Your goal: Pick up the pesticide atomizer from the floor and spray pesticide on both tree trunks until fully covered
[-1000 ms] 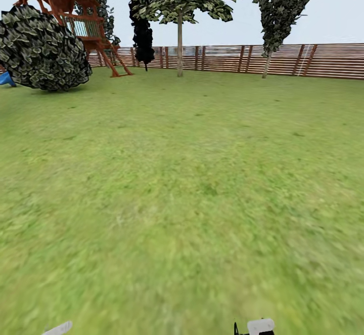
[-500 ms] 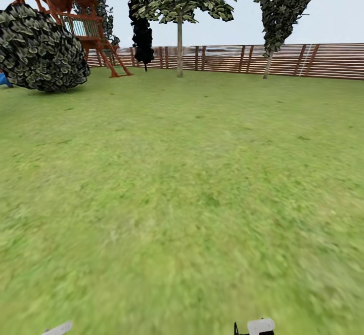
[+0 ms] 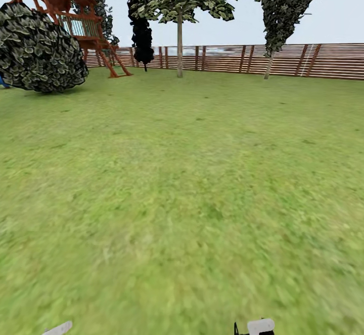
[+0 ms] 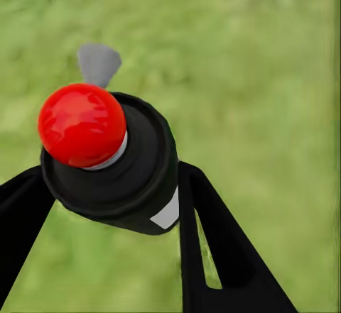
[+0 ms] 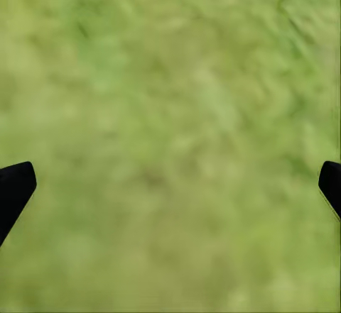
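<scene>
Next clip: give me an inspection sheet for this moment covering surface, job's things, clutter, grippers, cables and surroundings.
Surface: green grass lawn, open and level.
Job's things: black-bodied pesticide atomizer with a red knob and grey nozzle held between the left jaws; smooth pale-trunked leafy tree stands far off by the fence.
Clutter: nothing seen on the grass nearby.
Grippers: left gripper shut on the atomizer; right gripper open, jaws wide apart over grass.
Cables: nothing seen.
Surroundings: brown slatted wooden fence, red-brown wooden play tower, round dark leafy bush, slim leaning tree, black conifer.
</scene>
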Controlling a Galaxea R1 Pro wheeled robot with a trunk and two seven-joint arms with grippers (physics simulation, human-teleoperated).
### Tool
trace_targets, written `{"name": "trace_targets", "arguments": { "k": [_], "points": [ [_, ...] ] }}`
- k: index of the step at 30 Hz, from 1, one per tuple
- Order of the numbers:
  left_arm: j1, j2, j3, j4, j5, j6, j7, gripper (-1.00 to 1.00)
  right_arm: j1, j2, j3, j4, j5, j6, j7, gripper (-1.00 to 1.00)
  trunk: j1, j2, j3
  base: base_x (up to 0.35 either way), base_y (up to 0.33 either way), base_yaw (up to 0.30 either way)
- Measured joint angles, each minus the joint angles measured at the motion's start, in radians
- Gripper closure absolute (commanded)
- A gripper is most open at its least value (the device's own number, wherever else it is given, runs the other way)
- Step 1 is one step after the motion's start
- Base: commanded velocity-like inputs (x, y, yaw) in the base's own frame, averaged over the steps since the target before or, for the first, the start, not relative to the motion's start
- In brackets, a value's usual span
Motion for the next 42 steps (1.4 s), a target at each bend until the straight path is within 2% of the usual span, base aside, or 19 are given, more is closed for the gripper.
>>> {"name": "trace_targets", "arguments": {
  "k": [42],
  "points": [
    [0.000,-0.001,0.000,0.000,0.000,0.000,0.000,1.00,0.000,0.000,0.000,0.000,0.000,0.000,0.000,-1.00,0.000,0.000,0.000,0.339,0.000,0.000]
  ]
}}
